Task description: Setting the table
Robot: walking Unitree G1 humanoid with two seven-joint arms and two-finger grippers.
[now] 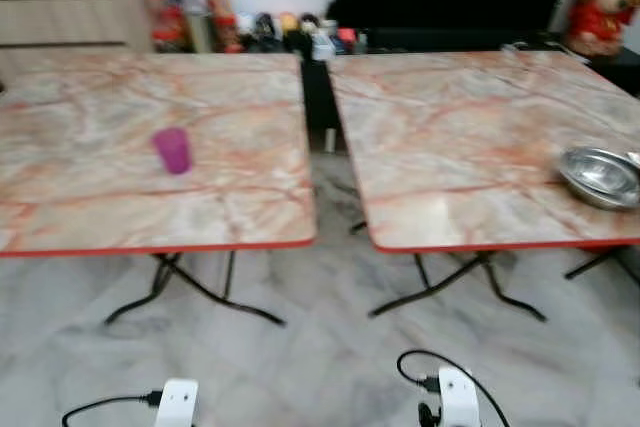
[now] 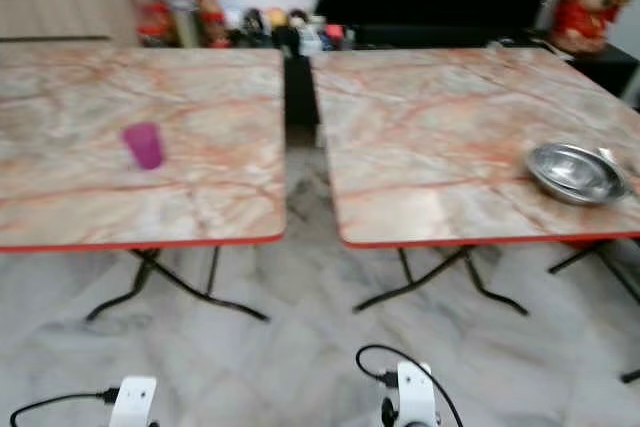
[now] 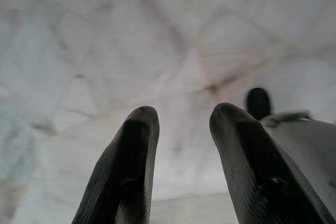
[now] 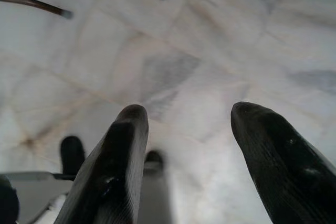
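Two marble-patterned folding surfaces stand side by side ahead of me across a pale marble floor, with a narrow gap between them. The left surface carries a small purple cup near its middle. The right surface carries a steel bowl close to its right edge. I judge that bowl the likelier trouble: a careless reach could nudge it off the side, and the light cup could tip if brushed. The splayed table legs could also catch my feet as I walk in. My head views are blurred, so my aim may be off. Both arms hang low. My left claw has its fingers slightly apart, holding nothing; my right claw is spread wider, also holding nothing. The wrist views show floor veining and leg tips the head views also show.
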